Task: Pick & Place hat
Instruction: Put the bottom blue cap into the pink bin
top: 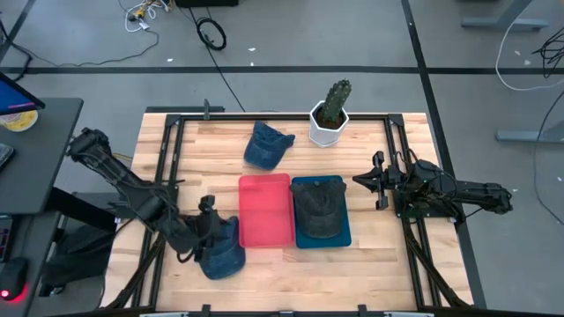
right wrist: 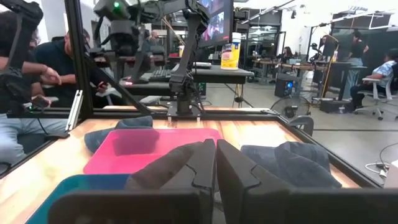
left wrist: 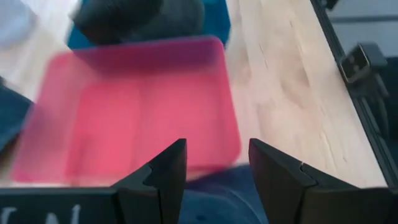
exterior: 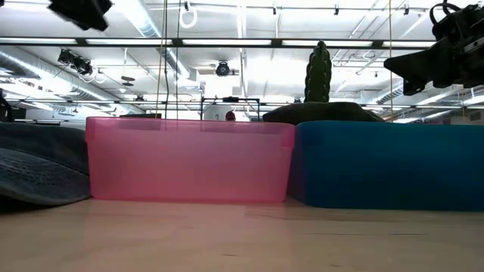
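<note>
A blue denim hat [top: 224,255] lies on the table near its near edge, left of the pink tray [top: 264,211]. My left gripper [top: 213,229] hangs open above this hat [left wrist: 217,190], raised off it, with the pink tray [left wrist: 137,118] ahead. A second denim hat [top: 267,145] rests on the wood at the far side. A dark hat [top: 319,211] sits inside the blue tray [top: 344,236]. My right gripper [top: 357,180] waits shut at the table's right, off the surface, with its fingers together [right wrist: 216,152].
A cactus in a white pot [top: 330,119] stands at the far edge, right of the second hat. The pink tray and the blue tray sit side by side mid-table. Black frame rails [top: 172,150] run along the table's sides. People sit beyond the table in the right wrist view.
</note>
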Robot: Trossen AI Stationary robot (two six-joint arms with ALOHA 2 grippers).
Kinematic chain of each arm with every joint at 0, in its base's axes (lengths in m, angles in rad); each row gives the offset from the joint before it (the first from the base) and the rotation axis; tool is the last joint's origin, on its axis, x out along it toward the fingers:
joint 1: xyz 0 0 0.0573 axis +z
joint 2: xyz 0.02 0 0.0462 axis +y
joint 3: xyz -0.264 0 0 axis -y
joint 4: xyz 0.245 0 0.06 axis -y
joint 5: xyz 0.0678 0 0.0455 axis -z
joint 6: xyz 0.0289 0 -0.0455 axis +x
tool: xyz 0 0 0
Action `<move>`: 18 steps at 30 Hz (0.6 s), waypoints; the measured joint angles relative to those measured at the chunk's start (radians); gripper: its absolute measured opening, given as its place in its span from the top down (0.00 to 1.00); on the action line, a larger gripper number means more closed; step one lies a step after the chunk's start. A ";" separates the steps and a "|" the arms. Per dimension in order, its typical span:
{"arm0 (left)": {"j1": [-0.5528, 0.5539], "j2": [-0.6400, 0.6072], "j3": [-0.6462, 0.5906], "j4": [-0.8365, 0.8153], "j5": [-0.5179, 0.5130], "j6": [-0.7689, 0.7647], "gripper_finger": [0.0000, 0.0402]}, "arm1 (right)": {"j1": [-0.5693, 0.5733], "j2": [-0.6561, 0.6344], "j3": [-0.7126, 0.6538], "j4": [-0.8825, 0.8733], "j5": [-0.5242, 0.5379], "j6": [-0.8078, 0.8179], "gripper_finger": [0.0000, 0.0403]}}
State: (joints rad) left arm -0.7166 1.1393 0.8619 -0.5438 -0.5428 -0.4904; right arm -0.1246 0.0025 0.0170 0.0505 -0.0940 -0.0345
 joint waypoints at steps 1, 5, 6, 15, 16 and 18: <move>-0.009 0.013 0.000 -0.004 0.008 -0.022 0.56 | 0.000 0.000 0.000 0.000 0.000 0.000 0.95; -0.030 0.059 0.000 -0.037 0.036 -0.180 0.56 | 0.000 0.000 0.000 0.000 0.000 0.000 0.95; -0.030 0.070 0.000 -0.044 0.060 -0.230 0.56 | 0.000 0.000 0.000 0.000 0.000 0.000 0.95; -0.029 0.202 0.000 -0.080 0.157 -0.403 0.56 | 0.000 0.000 0.000 0.000 0.000 0.000 0.95; -0.027 0.219 0.000 -0.088 0.169 -0.416 0.56 | 0.000 0.000 0.000 0.001 0.000 0.000 0.95; -0.026 0.250 0.000 -0.096 0.200 -0.443 0.56 | 0.000 0.000 0.000 0.000 0.000 0.000 0.95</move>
State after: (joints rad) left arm -0.7429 1.3889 0.8619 -0.6396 -0.3424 -0.9332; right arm -0.1246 0.0025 0.0170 0.0509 -0.0940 -0.0349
